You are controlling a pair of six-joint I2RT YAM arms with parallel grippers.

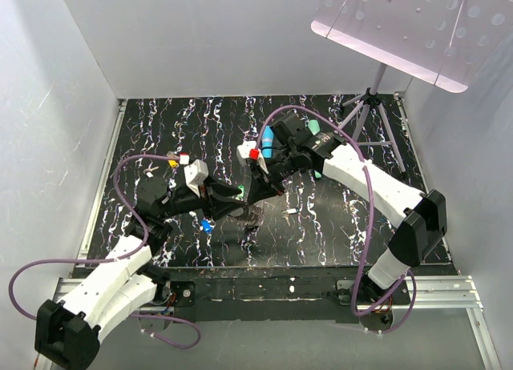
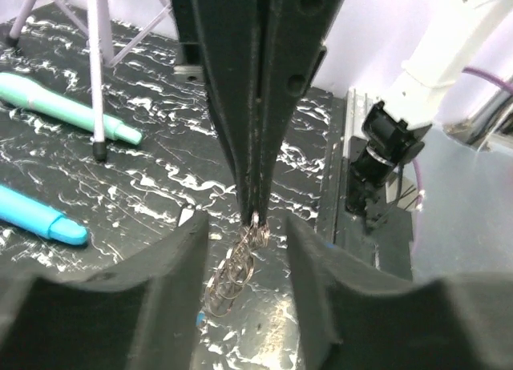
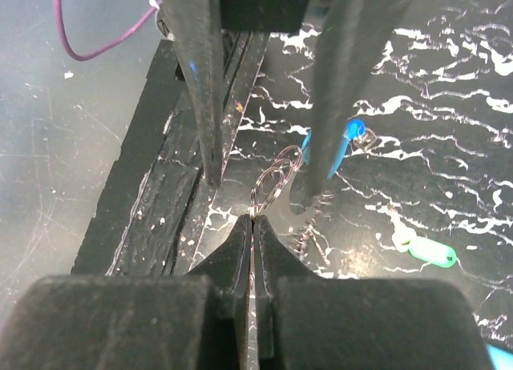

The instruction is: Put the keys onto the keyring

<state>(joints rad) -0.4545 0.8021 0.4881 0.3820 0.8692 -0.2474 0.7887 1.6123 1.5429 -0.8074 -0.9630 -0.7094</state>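
Keyring pinched at mid-desk, between the two arms.
We see the right jaws pressed together on the keyring [image 3: 271,184], a coil of thin wire loops hanging from their tips above the desk [image 3: 449,90]. The left jaws stand spread, one on each side of it. In the right wrist view, a blue key [image 3: 346,138] shows at 1 o'clock of the loops and a green key [image 3: 431,251] at 4 o'clock.

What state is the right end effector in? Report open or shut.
Shut. The right end effector has its fingertips pressed together, pinching the thin wire loops.
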